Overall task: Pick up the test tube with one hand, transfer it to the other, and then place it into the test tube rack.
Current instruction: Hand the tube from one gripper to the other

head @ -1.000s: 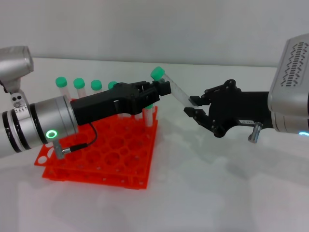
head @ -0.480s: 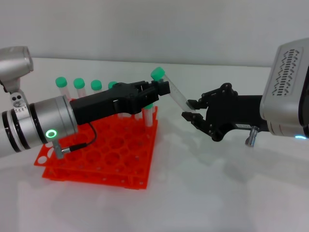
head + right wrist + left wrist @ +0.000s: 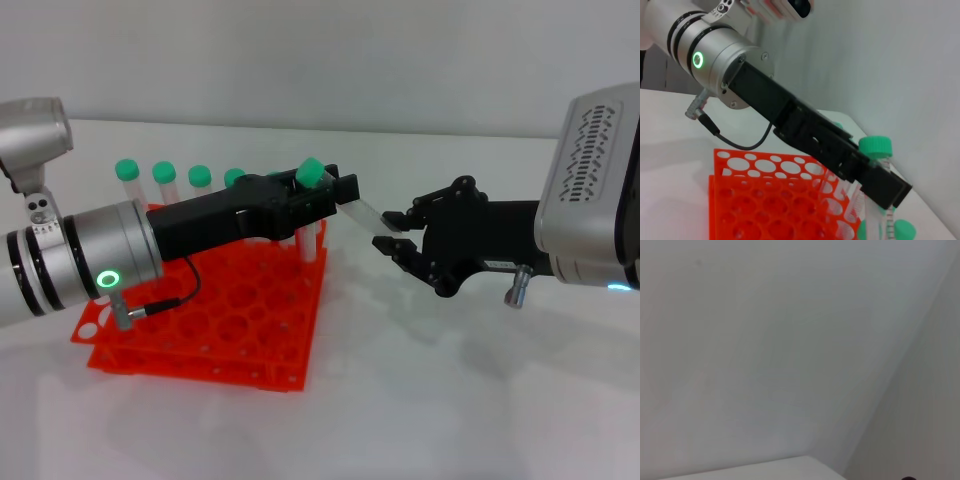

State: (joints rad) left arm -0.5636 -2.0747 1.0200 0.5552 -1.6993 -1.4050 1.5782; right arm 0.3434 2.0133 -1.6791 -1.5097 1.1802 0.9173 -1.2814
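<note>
The test tube (image 3: 365,210) hangs in the air between my two grippers, tilted, with its green cap (image 3: 312,172) up and its tip lower right. My left gripper (image 3: 335,190) is opening, loose around it just below the cap, above the rack's far right corner. My right gripper (image 3: 390,230) pinches the tube's tapered tip from the right. The orange-red test tube rack (image 3: 230,320) sits under my left arm. The right wrist view shows my left gripper (image 3: 880,185), the capped tube (image 3: 876,146) behind its fingers and the rack (image 3: 765,200). The left wrist view shows only blank wall and a corner of the white tabletop.
Several other green-capped tubes (image 3: 163,172) stand in the rack's back row, and one (image 3: 312,238) stands just under my left gripper. A thin black cable (image 3: 170,300) hangs from my left wrist over the rack. White tabletop (image 3: 450,400) lies to the right and front.
The tube has tipped flatter: its cap dropped and moved left onto my left gripper's fingers. My right gripper has moved left toward the left gripper. The left arm stayed in place.
</note>
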